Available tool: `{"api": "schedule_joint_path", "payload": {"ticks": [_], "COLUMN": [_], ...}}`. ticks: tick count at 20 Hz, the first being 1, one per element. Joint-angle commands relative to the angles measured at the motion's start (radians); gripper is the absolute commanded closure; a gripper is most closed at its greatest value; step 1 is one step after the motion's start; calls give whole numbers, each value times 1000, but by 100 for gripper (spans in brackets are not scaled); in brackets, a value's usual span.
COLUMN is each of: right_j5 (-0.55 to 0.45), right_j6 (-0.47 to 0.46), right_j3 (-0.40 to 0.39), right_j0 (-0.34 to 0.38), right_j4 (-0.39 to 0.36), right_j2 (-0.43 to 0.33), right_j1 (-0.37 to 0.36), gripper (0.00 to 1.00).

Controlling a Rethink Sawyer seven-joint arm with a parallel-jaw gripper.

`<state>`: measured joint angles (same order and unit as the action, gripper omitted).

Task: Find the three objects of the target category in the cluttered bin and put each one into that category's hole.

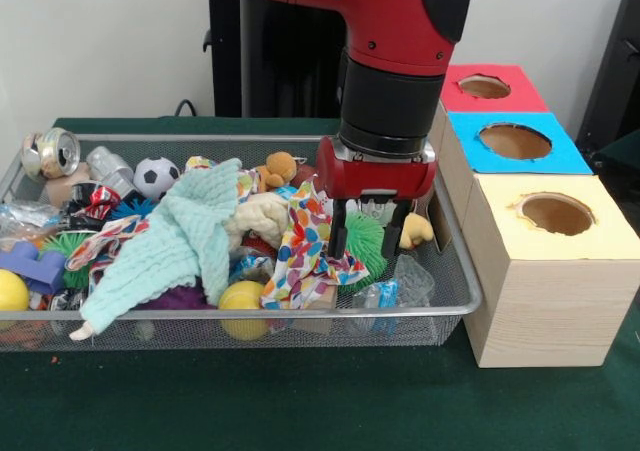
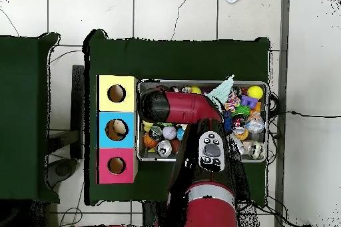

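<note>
the gripper [image 1: 368, 233] hangs low in the wire bin [image 1: 452, 271], at the end nearest the three-hole box [image 1: 540, 271], its two black fingers [image 1: 338, 233] spread apart and pointing straight down with nothing clamped between them; the green spiky ball [image 1: 368, 243] sits right in the gap, just behind and below the tips, so in my judgement that ball is the thing to close on, though the target category is not shown

from the gripper in the front view, the yellow hole [image 1: 556, 213] lies at about 3 o'clock, the blue hole [image 1: 514, 141] and red hole [image 1: 484, 86] toward 1 o'clock

the ball is round, so no long axis matters

at 9 o'clock the patterned cloth [image 1: 305, 246] lies just beside the fingers and could snag; at 3 o'clock a small yellow toy [image 1: 415, 231] and the bin wall are near, so the clear way out is straight up
</note>
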<state>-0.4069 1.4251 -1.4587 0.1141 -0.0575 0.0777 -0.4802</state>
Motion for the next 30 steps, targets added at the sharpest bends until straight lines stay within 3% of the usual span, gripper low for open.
{"api": "schedule_joint_path", "payload": {"ticks": [1, 9, 12, 21, 25, 26, 30], "right_j5": [-9, 19, -9, -23, 3, 175, 175], "right_j6": [257, 283, 278, 249, 243, 233, 232], "right_j3": [-102, -133, -88, -53, -93, -248, -259], "right_j0": [-3, -26, -29, -16, -9, 84, 82], "right_j4": [50, 69, 80, 95, 91, 33, 38], "right_j2": [-6, 11, 16, 5, 0, -24, -21], "right_j1": [2, 2, 22, 34, 11, 26, 12], "gripper": [0, 0, 0, 0, 0, 0, 0]}}
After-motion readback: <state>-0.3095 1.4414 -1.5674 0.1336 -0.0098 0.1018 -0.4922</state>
